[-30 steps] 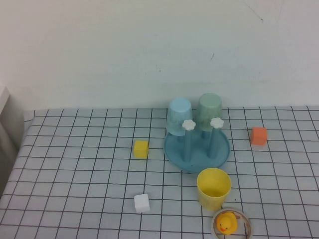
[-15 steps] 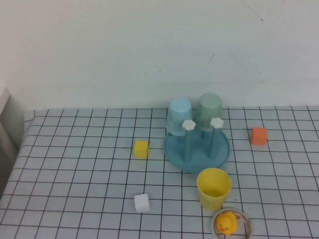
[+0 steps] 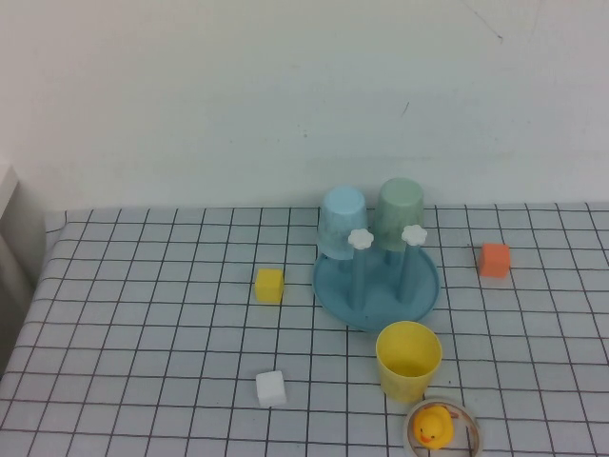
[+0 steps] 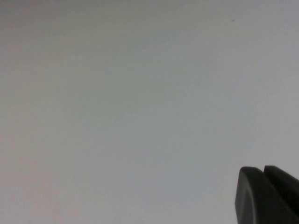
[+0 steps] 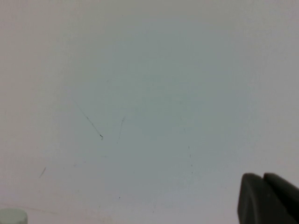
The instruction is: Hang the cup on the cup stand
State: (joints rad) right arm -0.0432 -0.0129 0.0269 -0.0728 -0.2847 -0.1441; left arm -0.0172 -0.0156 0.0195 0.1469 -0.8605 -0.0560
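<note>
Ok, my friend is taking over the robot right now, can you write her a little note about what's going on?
Left gripper: out of the high view, facing a blank wall, holding nothing seen.
Right gripper: the same, parked facing the wall.
The yellow cup stands upright on the table, mouth up, just on the robot's side of the cup stand.
The light blue cup and pale green cup already hang upside down on the back pegs. Two front pegs are free.
Done: nothing with the yellow cup.
Left: grasp it, flip it, hang it on a free peg.
</note>
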